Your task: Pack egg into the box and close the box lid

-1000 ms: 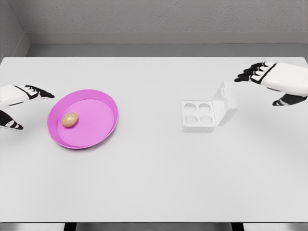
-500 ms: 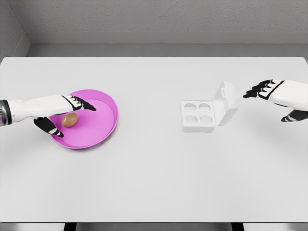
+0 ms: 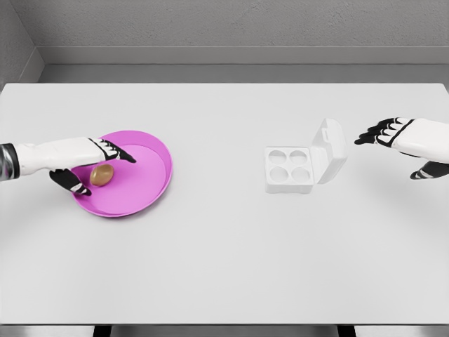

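Left hand fingers spread around brown egg on pink plate, not clamped, white four-cup egg box lid upright, right hand open beside it

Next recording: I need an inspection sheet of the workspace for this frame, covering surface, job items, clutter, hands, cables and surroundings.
Surface: white table, flat.
Egg: brown, lying in the pink plate at the table's left.
Box: white, four empty cups; lid open, tilted up on the right side.
Clutter: nothing seen.
Left hand: over the plate, fingers spread around the egg, not closed on it.
Right hand: open, apart from the box, to the right of the lid.
Cables: nothing seen.
Surroundings: grey wall behind the table.
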`<action>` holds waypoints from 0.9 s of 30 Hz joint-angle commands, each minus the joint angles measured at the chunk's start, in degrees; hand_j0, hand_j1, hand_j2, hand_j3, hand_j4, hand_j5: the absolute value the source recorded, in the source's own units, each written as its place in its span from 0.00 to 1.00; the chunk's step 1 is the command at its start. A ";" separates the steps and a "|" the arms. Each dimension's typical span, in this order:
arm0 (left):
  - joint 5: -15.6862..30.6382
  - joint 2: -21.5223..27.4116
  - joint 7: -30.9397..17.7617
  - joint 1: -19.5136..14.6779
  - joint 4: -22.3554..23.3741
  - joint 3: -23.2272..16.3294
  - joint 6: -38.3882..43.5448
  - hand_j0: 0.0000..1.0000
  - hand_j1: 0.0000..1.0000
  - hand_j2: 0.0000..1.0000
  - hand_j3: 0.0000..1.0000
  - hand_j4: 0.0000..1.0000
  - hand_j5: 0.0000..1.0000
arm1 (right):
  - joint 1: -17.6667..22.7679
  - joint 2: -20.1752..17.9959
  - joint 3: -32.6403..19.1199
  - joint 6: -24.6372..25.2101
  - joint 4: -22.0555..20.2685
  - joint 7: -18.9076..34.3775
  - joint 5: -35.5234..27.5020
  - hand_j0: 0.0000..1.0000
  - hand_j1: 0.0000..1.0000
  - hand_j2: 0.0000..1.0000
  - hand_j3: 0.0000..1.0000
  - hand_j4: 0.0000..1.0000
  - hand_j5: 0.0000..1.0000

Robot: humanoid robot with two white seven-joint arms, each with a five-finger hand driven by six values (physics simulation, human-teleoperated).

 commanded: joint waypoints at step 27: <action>-2.78 -2.31 -0.37 -0.09 4.28 -0.02 0.11 0.86 0.86 0.86 0.86 0.86 0.86 | 0.79 -0.43 -0.24 0.16 -0.98 -0.03 -0.30 1.00 1.00 1.00 1.00 1.00 1.00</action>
